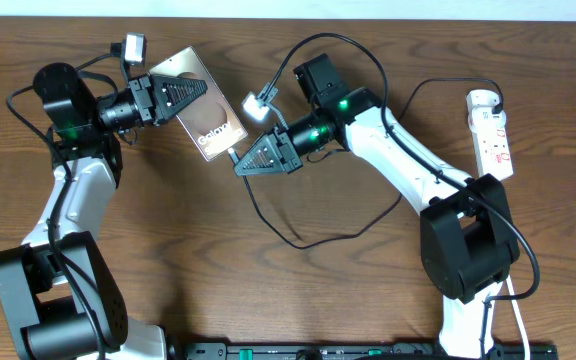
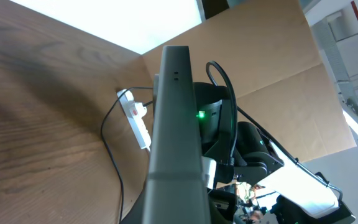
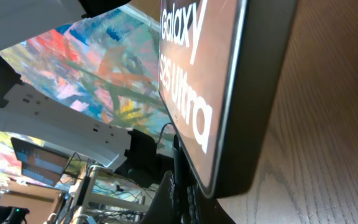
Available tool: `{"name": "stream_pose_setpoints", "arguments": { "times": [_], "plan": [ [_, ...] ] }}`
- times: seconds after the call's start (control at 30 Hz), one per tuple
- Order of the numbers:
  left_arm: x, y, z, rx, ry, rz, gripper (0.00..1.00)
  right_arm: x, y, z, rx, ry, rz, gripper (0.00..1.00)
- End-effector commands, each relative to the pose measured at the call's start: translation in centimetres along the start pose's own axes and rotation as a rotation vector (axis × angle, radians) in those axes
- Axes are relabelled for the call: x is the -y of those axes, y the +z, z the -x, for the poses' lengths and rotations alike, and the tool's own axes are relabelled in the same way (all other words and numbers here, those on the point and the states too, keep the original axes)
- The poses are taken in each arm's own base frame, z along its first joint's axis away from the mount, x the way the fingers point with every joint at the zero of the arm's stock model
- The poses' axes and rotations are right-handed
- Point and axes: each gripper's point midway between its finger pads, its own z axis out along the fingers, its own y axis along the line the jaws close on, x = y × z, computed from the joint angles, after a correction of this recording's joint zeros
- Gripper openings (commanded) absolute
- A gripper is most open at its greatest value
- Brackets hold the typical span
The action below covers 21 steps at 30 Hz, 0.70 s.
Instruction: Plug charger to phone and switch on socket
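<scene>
Where the far-left part of the table [image 1: 318, 300] is concerned, item one is the phone [image 1: 218, 125]: bronze-tan, white lettering facing up, set aslant with its lettered end toward the near right. The left gripper [image 1: 190, 97] reaches in from the left with its fingers clamped tight on the phone. In the left wrist view the phone appears edge-on, rising straight out of the grip [image 2: 176, 124]. It is held up off the wood. Item two is the right gripper [image 1: 240, 165], fingers closed at the phone's near end and pinching the tip of the charger [image 1: 298, 245]. Its thin black cable trails nearward, then loops right. Whether the plug is seated cannot be told. Item three is the socket [image 1: 490, 130]: white with red marks, at the far right, well apart from both grippers.
</scene>
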Motion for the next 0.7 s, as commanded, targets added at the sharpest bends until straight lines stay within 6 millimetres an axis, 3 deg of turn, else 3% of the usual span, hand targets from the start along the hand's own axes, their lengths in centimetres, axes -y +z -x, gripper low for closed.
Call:
{"name": "stream_pose_setpoints", "arguments": {
  "times": [0.0, 0.67],
  "plan": [
    [1.30, 0.32, -0.93, -0.061, 0.045, -0.038, 0.07, -1.18, 0.05, 0.47, 0.006, -0.017, 0.038, 0.01],
    [1.30, 0.32, -0.93, -0.061, 0.075, -0.038, 0.07, -1.41, 0.04, 0.64, 0.009, 0.015, 0.052, 0.01]
  ]
}}
